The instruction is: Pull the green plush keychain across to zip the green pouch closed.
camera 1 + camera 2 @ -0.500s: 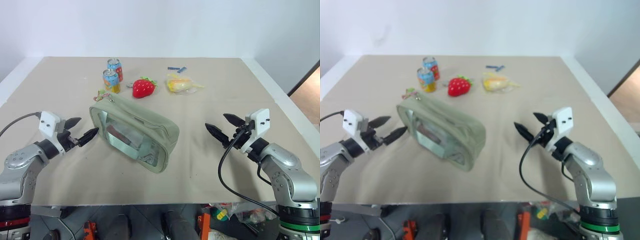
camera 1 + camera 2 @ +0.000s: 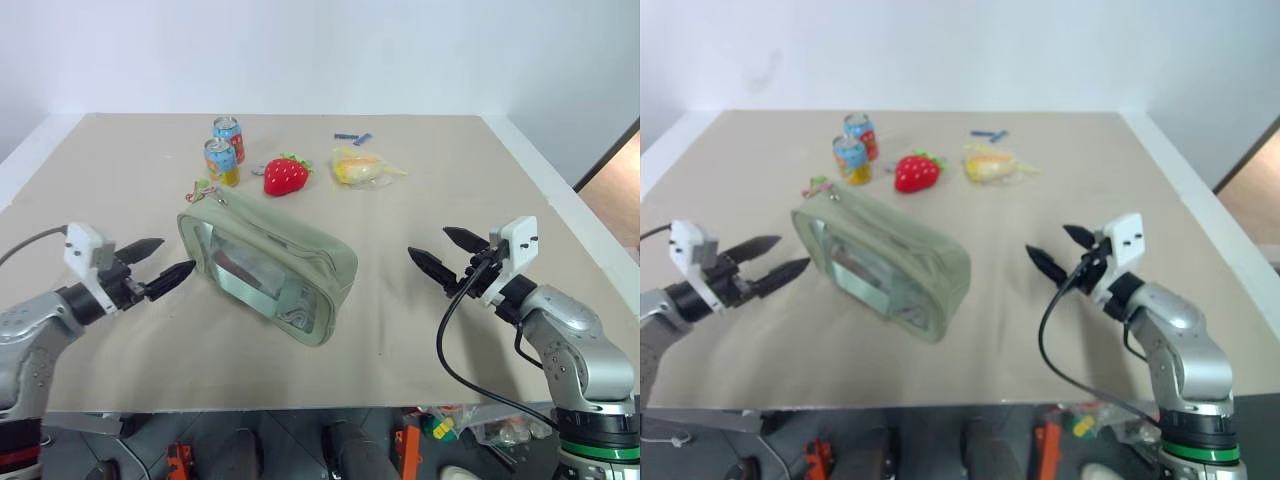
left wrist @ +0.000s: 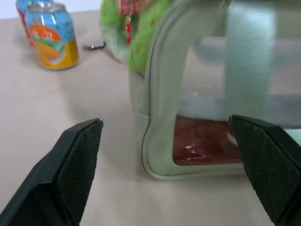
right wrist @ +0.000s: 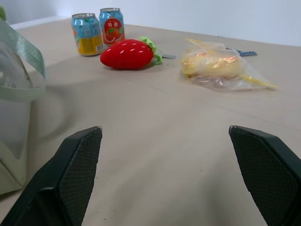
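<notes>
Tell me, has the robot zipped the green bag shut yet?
Not yet. Nothing looks done: the fuzzy green charm sits at the bag's far corner, untouched. Both grippers, left and right, hang open and empty beside the bag. Grabbing the charm and pulling it across remains.

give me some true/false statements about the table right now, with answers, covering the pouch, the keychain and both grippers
1. The green pouch lies between the left gripper and the right gripper. True.
2. The right gripper is shut on the green plush keychain. False: its fingers are open and hold nothing, and the keychain sits at the pouch's far corner, near the cans.
3. Two drink cans stand upright beyond the pouch. True.
4. The red strawberry plush lies inside the pouch. False: it lies on the table beyond the pouch, between the cans and the yellow packet.
5. The left gripper is shut. False: its fingers are spread open, pointing at the pouch's left end.
</notes>
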